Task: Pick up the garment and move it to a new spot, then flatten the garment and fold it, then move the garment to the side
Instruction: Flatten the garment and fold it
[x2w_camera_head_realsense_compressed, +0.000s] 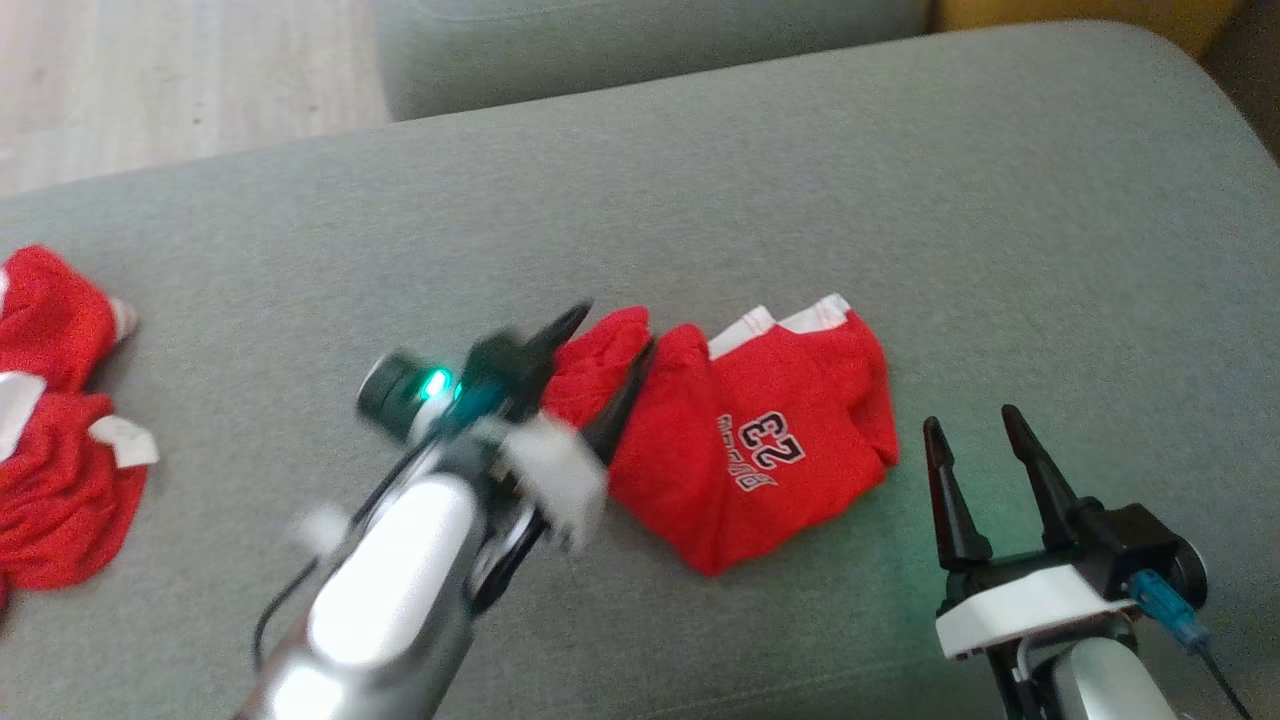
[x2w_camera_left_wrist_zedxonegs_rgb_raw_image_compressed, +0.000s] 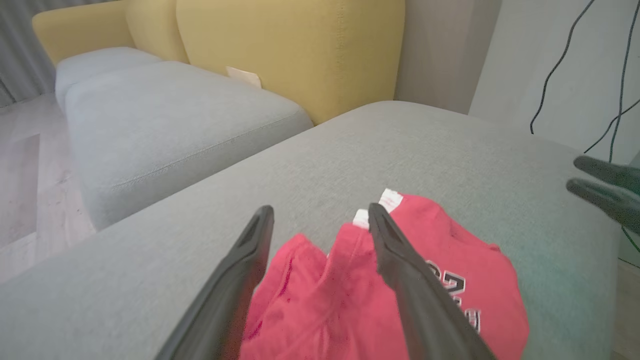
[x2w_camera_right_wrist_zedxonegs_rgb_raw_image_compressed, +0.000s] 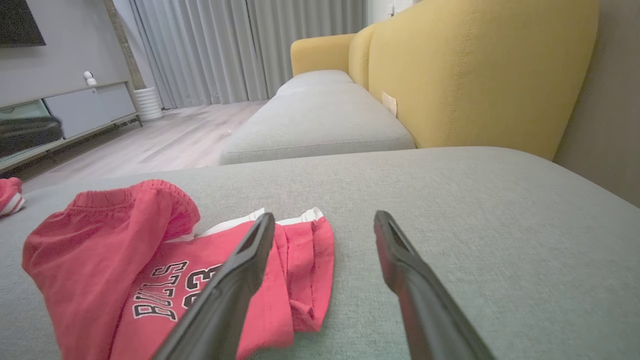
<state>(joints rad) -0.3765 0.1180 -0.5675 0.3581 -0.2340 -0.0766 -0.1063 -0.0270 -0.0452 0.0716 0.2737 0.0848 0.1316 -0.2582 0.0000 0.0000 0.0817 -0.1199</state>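
Currently listed: one red garment (x2w_camera_head_realsense_compressed: 770, 440) lettered BULLS 23, white-trimmed, lying crumpled at the centre of the head view on a grey sofa cushion (x2w_camera_head_realsense_compressed: 900, 200). Left gripper (x2w_camera_head_realsense_compressed: 617, 325), blurred, sits at the garment's left edge with fingers spread, grasping nothing; right gripper (x2w_camera_head_realsense_compressed: 971, 418), lower right, is likewise spread and empty, just beside the garment. Second red garment (x2w_camera_head_realsense_compressed: 50, 420) lies at the left edge, well apart.
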